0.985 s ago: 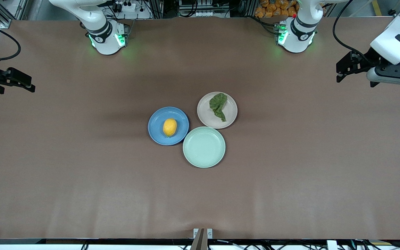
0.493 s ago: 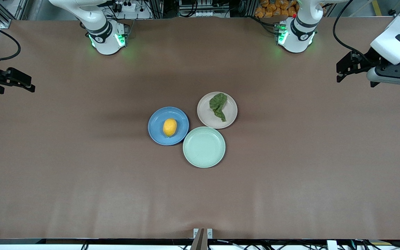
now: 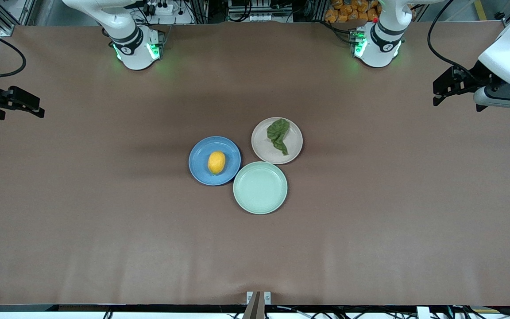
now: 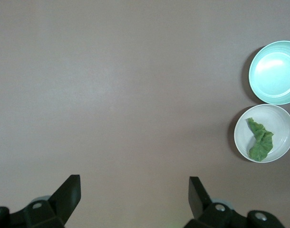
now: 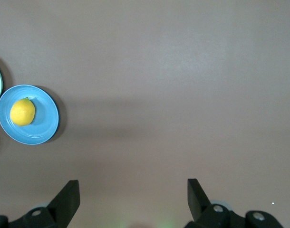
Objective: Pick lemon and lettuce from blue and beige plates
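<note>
The yellow-orange lemon (image 3: pixel 216 162) lies on the blue plate (image 3: pixel 199 167) in the middle of the table. The dark green lettuce (image 3: pixel 278 134) lies on the beige plate (image 3: pixel 292 148), which is beside the blue plate, toward the left arm's end and a little farther from the front camera. My left gripper (image 3: pixel 434 94) hangs open over bare table at the left arm's end, holding nothing. My right gripper (image 3: pixel 38 108) hangs open and empty over bare table at the right arm's end. The left wrist view has the left gripper (image 4: pixel 134 190), lettuce (image 4: pixel 260 140) and beige plate (image 4: pixel 282 127). The right wrist view has the right gripper (image 5: pixel 133 187), lemon (image 5: pixel 22 112) and blue plate (image 5: pixel 44 127).
An empty mint-green plate (image 3: pixel 260 188) touches both other plates and is nearest to the front camera; it also shows in the left wrist view (image 4: pixel 274 71). Brown table cloth (image 3: pixel 370 221) stretches wide around the three plates. The arm bases stand along the table's back edge.
The left gripper has drifted slightly outward toward its end of the table. The right arm, the plates, the lemon and the lettuce have not moved.
</note>
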`<state>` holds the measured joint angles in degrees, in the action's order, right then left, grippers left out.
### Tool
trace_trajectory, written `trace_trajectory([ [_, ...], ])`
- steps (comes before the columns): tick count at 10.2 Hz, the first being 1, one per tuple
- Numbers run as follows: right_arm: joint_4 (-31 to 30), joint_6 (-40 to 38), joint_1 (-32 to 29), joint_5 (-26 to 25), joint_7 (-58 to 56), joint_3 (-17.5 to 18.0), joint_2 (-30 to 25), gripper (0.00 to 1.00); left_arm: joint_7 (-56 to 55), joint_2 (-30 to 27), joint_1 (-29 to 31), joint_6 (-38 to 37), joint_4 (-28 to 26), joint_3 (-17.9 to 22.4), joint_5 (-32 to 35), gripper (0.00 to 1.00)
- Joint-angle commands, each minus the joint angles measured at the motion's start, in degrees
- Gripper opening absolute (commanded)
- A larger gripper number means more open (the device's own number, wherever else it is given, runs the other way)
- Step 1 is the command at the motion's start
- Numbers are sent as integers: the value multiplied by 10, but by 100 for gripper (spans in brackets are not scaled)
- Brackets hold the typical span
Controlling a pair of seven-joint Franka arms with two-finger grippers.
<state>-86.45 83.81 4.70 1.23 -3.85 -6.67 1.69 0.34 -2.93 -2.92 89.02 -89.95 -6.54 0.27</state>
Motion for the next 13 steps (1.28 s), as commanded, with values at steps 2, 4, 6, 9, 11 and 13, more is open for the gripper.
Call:
trace_trajectory([
  [2,12,-8,-10,-1,1,6,5,100,18,-1,5,-10,3,1,-14,100],
  [4,11,-8,-10,-1,1,6,5,100,16,-1,5,-10,-2,0,-13,100],
  [6,12,-8,-9,-1,2,6,5,100,17,1,6,-10,-4,1,-12,100],
  [9,11,-8,-13,-1,-3,6,5,100,12,-2,5,-10,-7,-2,-13,100],
  [11,11,-8,-13,0,-3,6,5,100,12,-4,6,-10,-8,-3,-14,100],
  [13,11,-8,-13,0,-3,6,5,100,10,-4,5,-10,-8,-5,-14,100],
])
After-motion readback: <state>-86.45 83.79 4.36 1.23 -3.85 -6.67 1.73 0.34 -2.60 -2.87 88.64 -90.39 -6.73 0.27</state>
